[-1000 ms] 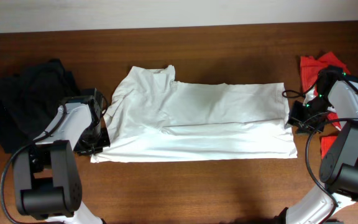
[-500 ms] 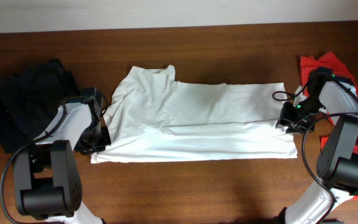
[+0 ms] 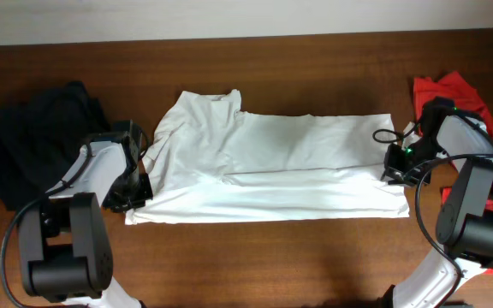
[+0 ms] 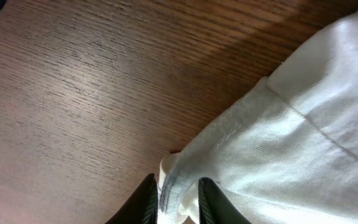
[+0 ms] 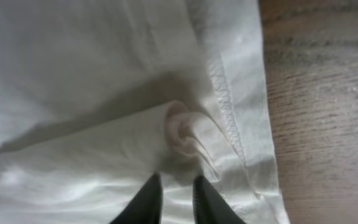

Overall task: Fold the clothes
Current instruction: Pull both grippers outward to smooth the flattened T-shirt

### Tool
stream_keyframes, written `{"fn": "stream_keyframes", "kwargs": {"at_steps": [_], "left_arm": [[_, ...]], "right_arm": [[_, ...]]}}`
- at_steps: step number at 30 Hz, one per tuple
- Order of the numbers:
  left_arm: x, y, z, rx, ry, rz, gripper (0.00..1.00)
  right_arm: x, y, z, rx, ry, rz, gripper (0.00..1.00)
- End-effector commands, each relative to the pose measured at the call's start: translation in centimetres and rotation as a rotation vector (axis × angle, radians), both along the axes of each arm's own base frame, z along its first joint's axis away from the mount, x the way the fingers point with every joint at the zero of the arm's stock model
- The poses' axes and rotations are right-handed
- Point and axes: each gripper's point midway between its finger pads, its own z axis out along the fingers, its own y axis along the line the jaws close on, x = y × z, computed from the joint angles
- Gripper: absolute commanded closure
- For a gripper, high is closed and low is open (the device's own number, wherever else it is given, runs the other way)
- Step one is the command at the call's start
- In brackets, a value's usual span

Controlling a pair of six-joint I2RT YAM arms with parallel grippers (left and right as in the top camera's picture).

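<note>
A white shirt lies spread flat across the middle of the wooden table, with its lower part folded up. My left gripper is at the shirt's lower left corner. In the left wrist view its fingers are partly open at the shirt's hem. My right gripper is on the shirt's right edge. In the right wrist view its fingers are close together on the white fabric, with a small bunched fold just ahead of them beside the stitched hem.
A pile of black clothes lies at the far left, beside the left arm. A red garment lies at the far right, behind the right arm. Bare wood runs along the front of the table.
My right gripper has moved left from beside the red garment onto the shirt's right edge. The left arm and the shirt have hardly moved.
</note>
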Motion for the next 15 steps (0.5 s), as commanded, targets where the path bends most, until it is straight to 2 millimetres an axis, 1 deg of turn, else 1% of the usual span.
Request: {"fn": "stream_keyframes", "kwargs": {"at_steps": [1,2,3,5,6,7,8,9,11,15], "left_arm": [[-0.01,-0.16,0.26,-0.006,-0.014,0.006,0.78],[-0.01,-0.16,0.26,-0.006,-0.014,0.006,0.78],[0.0,-0.16,0.27,-0.005,-0.014,0.005,0.78],[-0.03,-0.16,0.26,-0.006,-0.013,0.006,0.78],[-0.03,-0.16,0.27,-0.006,-0.013,0.006,0.78],[-0.07,-0.16,0.27,-0.005,-0.011,0.005,0.78],[-0.1,-0.08,0.28,-0.005,-0.011,0.009,0.77],[-0.09,-0.09,0.27,-0.005,-0.011,0.008,0.77],[-0.06,-0.12,0.27,-0.005,-0.012,0.007,0.78],[-0.01,-0.12,0.26,-0.006,-0.014,0.007,0.77]], "right_arm": [[-0.76,0.56,-0.92,0.018,0.024,0.007,0.88],[-0.76,0.55,-1.02,0.017,0.022,0.007,0.93],[-0.78,0.57,-1.03,0.017,0.023,0.007,0.96],[-0.87,0.6,-1.01,0.019,0.026,0.007,0.96],[-0.95,0.63,-0.99,0.02,0.03,0.007,0.93],[-1.05,0.65,-0.96,0.021,0.034,0.007,0.83],[-1.39,0.72,-0.9,0.025,0.048,0.006,0.67],[-1.47,0.75,-0.89,0.027,0.052,0.006,0.59],[-1.53,0.76,-0.88,0.026,0.055,0.002,0.57],[-0.8,0.15,-1.12,-0.01,0.041,-0.056,0.56]]}}
